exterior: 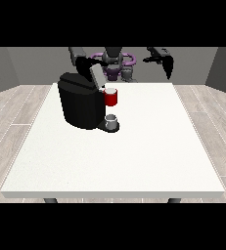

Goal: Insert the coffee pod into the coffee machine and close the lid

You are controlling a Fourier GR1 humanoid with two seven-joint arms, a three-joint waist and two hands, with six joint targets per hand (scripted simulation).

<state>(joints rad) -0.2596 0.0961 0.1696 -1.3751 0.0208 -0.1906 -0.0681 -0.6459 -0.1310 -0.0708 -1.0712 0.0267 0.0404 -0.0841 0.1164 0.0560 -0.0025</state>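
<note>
The black coffee machine (80, 105) stands on the table's left half, towards the back. Its grey lid (97, 76) is tilted up and open. A red pod holder (111, 98) juts from its front, with a pale rim at its top; whether the coffee pod lies inside I cannot tell. Below it a small grey cup (112, 118) rests on the machine's base. The hand at the view's left (83, 62) is just behind the machine, close to the raised lid. Far from the machine, the hand at the view's right (166, 62) hangs in the air with fingers relaxed and holds nothing.
The white table (134, 156) stretches wide towards the camera, its front edge near the view's bottom. The robot's torso (115, 62) stands behind the far edge. Wooden floor surrounds the table.
</note>
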